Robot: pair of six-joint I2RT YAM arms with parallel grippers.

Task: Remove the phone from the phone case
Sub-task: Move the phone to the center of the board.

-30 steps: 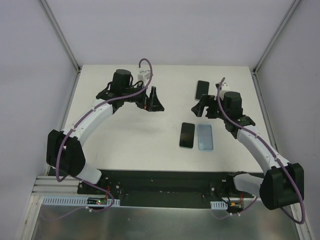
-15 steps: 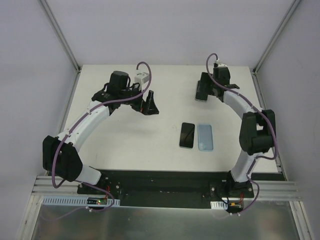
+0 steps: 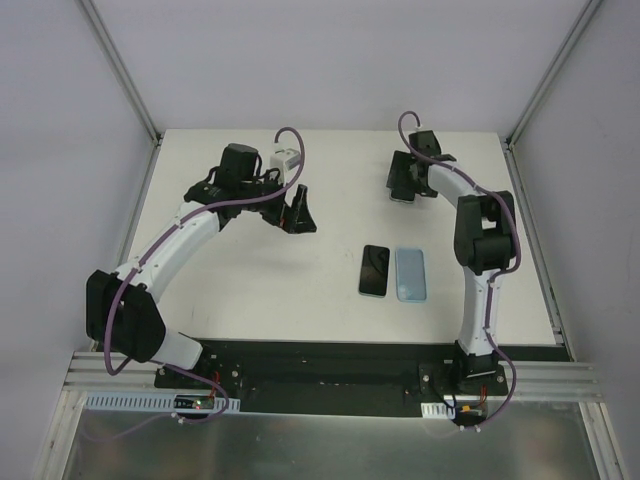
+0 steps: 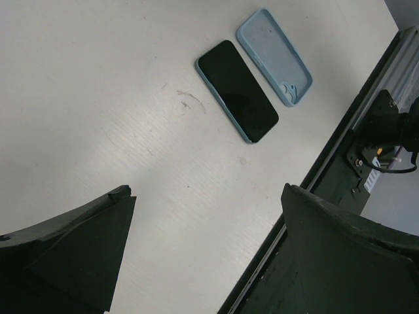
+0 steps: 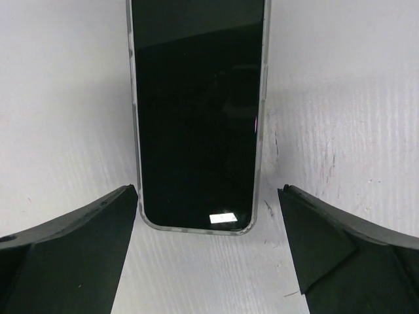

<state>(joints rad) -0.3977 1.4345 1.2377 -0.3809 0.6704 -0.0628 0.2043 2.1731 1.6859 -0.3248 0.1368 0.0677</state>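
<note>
Now | phones point(image 3: 374, 270) point(image 5: 196, 111) 2 | blue case point(image 3: 410, 274) 1 | left pincer point(image 4: 206, 193) spread | right pincer point(image 5: 207, 190) spread

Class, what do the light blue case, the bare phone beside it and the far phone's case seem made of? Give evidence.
Light blue case: probably soft plastic or silicone, matte; dull, scuffed inside, no glare. Bare phone: glossy, glass-like black front, thin pale blue edge. Far phone's case: likely clear plastic; translucent greyish rim around the reflective dark screen.
</note>
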